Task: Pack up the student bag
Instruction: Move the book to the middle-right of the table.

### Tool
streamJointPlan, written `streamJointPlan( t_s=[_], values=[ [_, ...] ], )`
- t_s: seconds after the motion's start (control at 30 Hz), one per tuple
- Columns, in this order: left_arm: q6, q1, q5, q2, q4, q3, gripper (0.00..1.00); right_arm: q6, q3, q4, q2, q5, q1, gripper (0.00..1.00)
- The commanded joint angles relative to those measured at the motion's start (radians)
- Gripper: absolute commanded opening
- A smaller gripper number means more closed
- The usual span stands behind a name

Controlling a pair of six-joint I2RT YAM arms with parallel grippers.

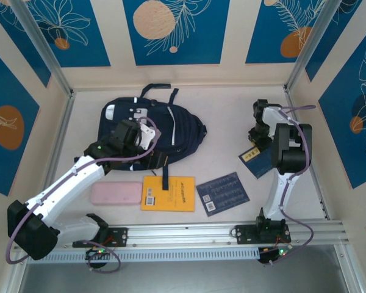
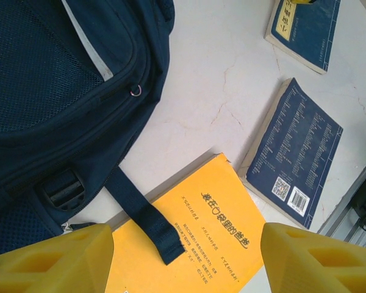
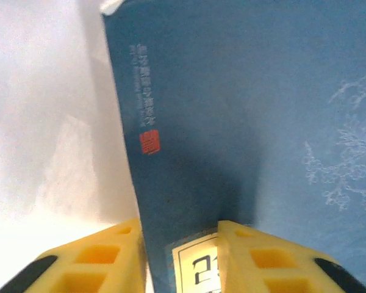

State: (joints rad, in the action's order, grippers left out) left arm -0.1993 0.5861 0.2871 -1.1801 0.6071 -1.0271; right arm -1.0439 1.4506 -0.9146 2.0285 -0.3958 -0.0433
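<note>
Top view: finding large dark navy fabric backpack [image 1: 177, 125] lying flat mid-counter [image 1: 232, 116], left gripper [image 1: 145, 139] hovering above its near edge. Left wrist: part open, holding nothing. Right wrist: right gripper [image 3: 180, 244] sitting narrow about blue paperback book's [image 3: 232, 122] corner; not managing to tell whether clamping.

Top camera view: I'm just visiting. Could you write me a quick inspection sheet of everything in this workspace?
Surface: pale table, nothing spilled on it.
Job's things: student bag lies flat at the back, with one strap across the yellow book.
Clutter: pink case; dark blue book; blue book at the right.
Grippers: left gripper is open over the bag's edge. The right gripper has its jaws narrow at the blue book's edge; grip uncertain.
Cables: purple cables loop along both arms.
Surroundings: blue leaf-patterned wall panels; metal rail at the near edge.
</note>
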Motion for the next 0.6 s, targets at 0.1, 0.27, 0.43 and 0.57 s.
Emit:
streamJointPlan(
  t_s=[0.1,0.27,0.43,0.57],
  values=[
    [-0.004,-0.01,0.032,-0.053,-0.029,0.003,0.64,-0.008,-0.157,0.109,-0.05,0.101,0.05,0.02],
    [-0.107,-0.001,0.075,-0.118,-0.067,-0.035,0.64,0.032,-0.225,0.222,-0.112,0.179,0.07,0.0],
    [-0.185,0.071,0.06,-0.185,-0.123,-0.108,0.65,0.131,-0.305,0.408,-0.19,0.395,0.078,0.0],
    [-0.207,0.122,0.079,-0.321,-0.139,-0.213,0.65,0.238,-0.279,0.451,-0.192,0.539,0.135,0.0]
  ],
)
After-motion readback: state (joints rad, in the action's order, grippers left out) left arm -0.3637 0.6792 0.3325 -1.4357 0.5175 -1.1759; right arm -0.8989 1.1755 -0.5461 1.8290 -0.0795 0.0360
